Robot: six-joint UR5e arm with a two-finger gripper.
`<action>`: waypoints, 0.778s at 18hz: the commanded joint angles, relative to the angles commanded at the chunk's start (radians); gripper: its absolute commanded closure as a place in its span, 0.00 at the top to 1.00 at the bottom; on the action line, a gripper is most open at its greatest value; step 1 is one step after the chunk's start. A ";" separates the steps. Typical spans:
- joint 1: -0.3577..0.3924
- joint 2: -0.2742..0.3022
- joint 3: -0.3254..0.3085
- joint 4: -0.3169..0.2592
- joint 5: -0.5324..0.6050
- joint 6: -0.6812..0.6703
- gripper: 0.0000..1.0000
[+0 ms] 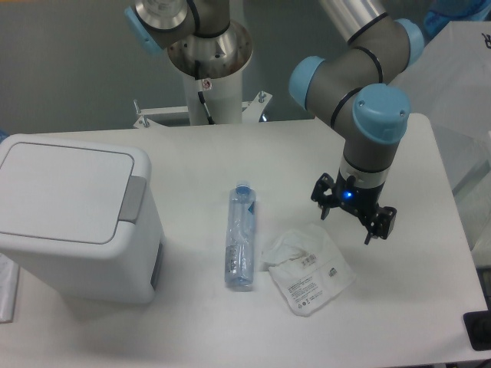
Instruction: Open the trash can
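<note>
The trash can (73, 218) is a large white boxy bin at the left of the table. Its flat lid is down and the grey push tab (133, 199) sits on the lid's right edge. My gripper (351, 217) hangs over the right half of the table, far from the can. Its fingers stand apart, open, with nothing between them, high above the table, beyond the upper right edge of a white plastic pouch (308, 269).
A clear plastic bottle (241, 237) with a blue cap lies on its side between the can and the pouch. The arm's base column (209, 69) stands at the back of the table. A dark object (479, 331) sits at the front right corner.
</note>
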 joint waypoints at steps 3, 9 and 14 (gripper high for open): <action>-0.006 0.005 0.003 0.012 -0.043 -0.273 1.00; -0.012 0.031 0.009 0.017 -0.268 -0.332 1.00; -0.032 0.060 0.077 0.017 -0.484 -0.539 1.00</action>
